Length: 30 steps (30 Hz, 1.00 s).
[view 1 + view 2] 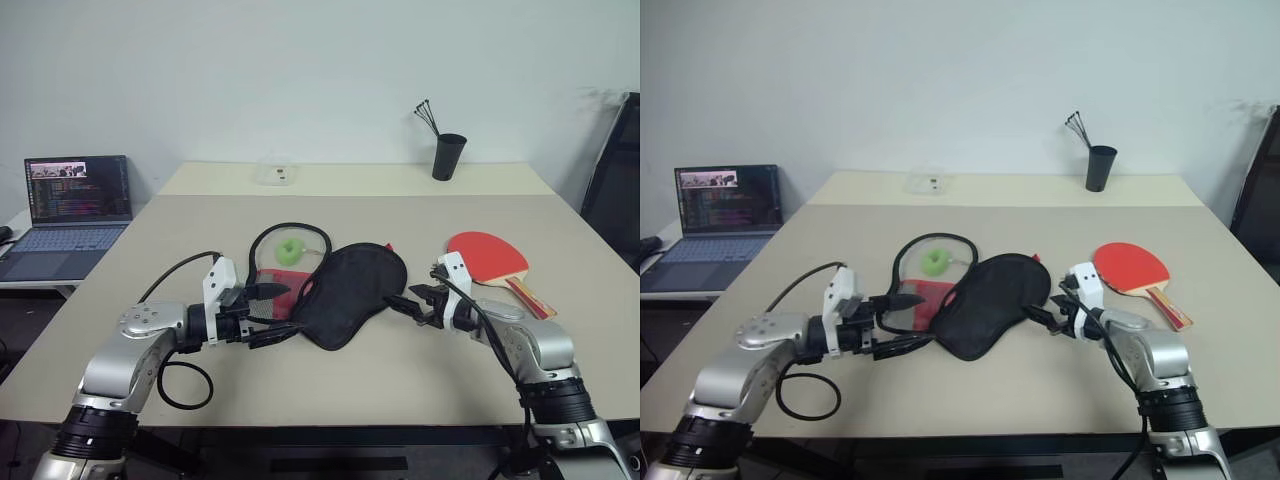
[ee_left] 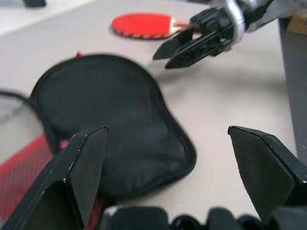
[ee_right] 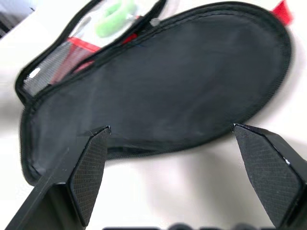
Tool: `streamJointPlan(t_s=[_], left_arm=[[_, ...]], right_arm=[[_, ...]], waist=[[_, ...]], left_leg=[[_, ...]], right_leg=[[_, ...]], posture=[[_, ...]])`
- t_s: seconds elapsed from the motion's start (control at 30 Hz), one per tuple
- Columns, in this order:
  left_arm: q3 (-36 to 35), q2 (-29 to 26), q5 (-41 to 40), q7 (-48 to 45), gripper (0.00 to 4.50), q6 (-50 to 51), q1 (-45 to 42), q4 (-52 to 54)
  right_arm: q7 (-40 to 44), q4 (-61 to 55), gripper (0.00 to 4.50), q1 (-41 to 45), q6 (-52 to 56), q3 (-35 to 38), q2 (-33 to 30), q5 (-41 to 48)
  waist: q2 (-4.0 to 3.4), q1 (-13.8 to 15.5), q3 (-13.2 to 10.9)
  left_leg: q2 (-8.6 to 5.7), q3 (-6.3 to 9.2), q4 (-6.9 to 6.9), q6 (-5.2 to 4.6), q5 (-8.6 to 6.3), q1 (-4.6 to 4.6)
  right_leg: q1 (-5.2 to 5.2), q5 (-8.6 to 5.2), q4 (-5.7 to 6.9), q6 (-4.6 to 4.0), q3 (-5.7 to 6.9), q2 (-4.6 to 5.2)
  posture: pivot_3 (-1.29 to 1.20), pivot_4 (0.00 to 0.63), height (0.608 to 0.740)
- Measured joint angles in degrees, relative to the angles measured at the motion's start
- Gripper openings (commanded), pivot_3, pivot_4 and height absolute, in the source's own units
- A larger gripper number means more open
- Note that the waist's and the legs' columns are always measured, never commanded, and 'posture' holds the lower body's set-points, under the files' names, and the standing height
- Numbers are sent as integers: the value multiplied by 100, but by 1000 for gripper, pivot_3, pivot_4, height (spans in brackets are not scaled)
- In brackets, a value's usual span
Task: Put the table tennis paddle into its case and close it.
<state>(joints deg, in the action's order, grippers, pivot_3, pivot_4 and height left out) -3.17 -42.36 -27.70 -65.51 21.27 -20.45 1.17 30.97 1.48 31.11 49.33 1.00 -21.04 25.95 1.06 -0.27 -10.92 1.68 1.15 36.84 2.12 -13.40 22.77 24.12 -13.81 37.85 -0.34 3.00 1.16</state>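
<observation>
The case [image 1: 345,290] lies unzipped mid-worktop [image 1: 420,380], black lining up; the table tennis paddle [image 1: 490,258] rests apart, beyond the right gripper [image 1: 402,305]. Nudging the limp flap could fold it shut (blocking insertion). Both arms reach low, inward; left gripper [image 1: 268,312] too has fingers spread, empty.

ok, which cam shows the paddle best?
Left eye view: the whole table tennis paddle lies flat, handle included, beside the right gripper. Right eye view matches. Left wrist view catches its red face and part of the handle, far off.
</observation>
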Motion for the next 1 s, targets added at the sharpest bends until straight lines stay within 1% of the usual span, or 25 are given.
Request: streamJointPlan(t_s=[0.17,0.33,0.47,0.77,1.0], left_arm=[[-170,-102,25,64,4390,-22,-17,-199],[-172,-102,30,137,4390,-17,-21,-192],[-170,-102,38,192,4390,-8,-20,-143],[-169,-112,53,234,4390,0,20,-61],[-169,-113,86,236,4390,-4,44,-60]], right_arm=[[-116,32,4476,2,-26,-118,235,-82],[-414,292,4476,-2,-282,-250,405,-456],[-504,330,4476,-4,-309,-232,529,-468],[-499,-415,4476,-207,231,-225,487,-379],[-570,-449,4476,-260,350,-77,486,-324]], waist=[[0,0,0],[0,-1,0],[1,-1,1],[1,-1,1],[1,-1,1]], left_leg=[[0,-5,0,-1,-1,1],[0,-8,0,-1,-1,0],[1,-10,0,-1,-1,-2],[2,-12,0,-1,-1,-3],[2,-14,0,-2,-1,-4]], right_leg=[[2,0,-1,0,-6,0],[3,0,0,0,-9,1],[3,0,2,0,-11,0],[4,0,4,0,-14,0],[4,0,4,0,-14,0]], posture=[[0,150,740],[0,150,740],[0,150,740],[0,150,740],[0,150,740]])
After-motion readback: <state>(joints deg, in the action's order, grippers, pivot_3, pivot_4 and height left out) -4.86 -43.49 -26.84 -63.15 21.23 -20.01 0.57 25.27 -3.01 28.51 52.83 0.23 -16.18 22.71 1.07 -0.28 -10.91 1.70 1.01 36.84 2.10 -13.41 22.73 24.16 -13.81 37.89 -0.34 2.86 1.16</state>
